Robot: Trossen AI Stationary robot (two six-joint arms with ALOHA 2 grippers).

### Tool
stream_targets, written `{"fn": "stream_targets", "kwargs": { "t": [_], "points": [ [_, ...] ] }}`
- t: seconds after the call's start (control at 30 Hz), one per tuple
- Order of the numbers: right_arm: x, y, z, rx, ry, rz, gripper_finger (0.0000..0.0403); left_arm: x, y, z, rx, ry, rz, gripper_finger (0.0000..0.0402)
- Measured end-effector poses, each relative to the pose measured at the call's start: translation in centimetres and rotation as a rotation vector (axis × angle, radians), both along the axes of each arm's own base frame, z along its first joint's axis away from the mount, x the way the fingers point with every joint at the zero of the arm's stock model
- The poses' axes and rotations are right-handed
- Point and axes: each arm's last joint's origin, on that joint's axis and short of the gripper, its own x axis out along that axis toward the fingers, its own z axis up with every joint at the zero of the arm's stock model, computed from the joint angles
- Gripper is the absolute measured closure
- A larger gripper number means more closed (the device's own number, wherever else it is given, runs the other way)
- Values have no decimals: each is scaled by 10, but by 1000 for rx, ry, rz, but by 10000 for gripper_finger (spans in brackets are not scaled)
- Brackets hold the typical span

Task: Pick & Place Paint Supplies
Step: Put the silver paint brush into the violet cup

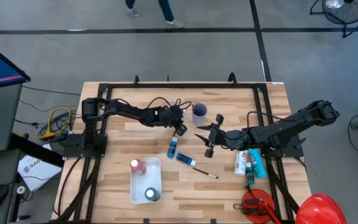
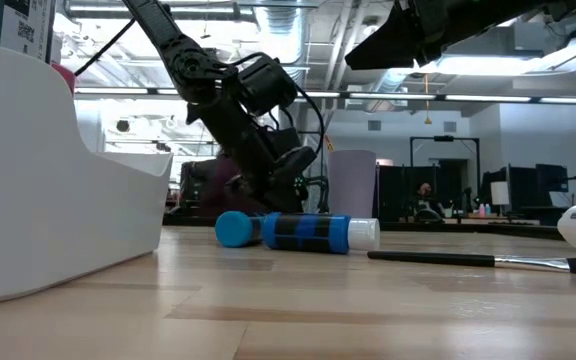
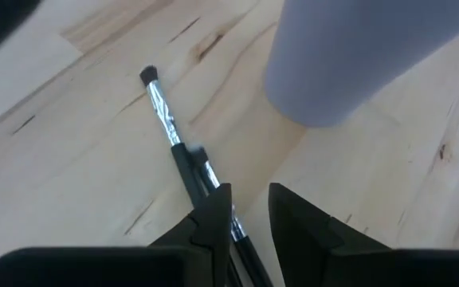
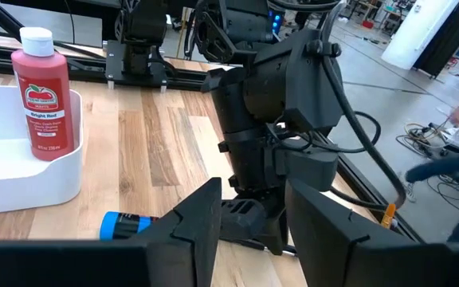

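A light wooden slatted table [image 1: 110,186] with a black metal frame stands on a grey floor; an open workshop with ceiling strip lights lies beyond it.

Near the table's middle the left gripper [image 1: 180,129] hangs low, just beside a pale lilac plastic cup [image 1: 199,112]. In the left wrist view its parted fingers [image 3: 213,219] hang empty above two thin dark-handled paint brushes [image 3: 174,143] with silver ferrules; the brushes' long axes run away from the jaws, their bristle tips resting on the wood close beside the cup's base.

The right gripper [image 1: 209,144] hovers above the table, near the left one, its jaws spread a little and holding nothing.

Between the two grippers and the table's near edge lie two blue paint bottles on their sides: one [image 1: 173,147] lengthwise toward the left gripper, the other [image 1: 185,159] slanted. A third dark brush [image 1: 205,172] lies flat just beside them.

A white plastic tray [image 1: 132,186] holds a red white-capped bottle [image 1: 136,165]. White and teal bottles [image 1: 249,163] lie under the right arm. A red rounded helmet-like object [image 1: 319,208] sits at the table's corner.
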Motion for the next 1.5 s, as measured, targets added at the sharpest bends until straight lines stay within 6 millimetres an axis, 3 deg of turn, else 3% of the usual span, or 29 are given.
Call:
{"fn": "stream_targets", "kwargs": {
  "t": [0.93, 1.2, 1.5],
  "points": [
    [0, 0, 0, 0, 0, 1, 262, -1, 2, 0, 14, 4, 31, 322],
    [0, 0, 0, 0, 0, 1, 266, 0, 0, -15, 11, 44, 32, 322],
    [0, 0, 0, 0, 0, 0, 264, 0, 1, -17, 15, 47, 38, 322]
  ]
}}
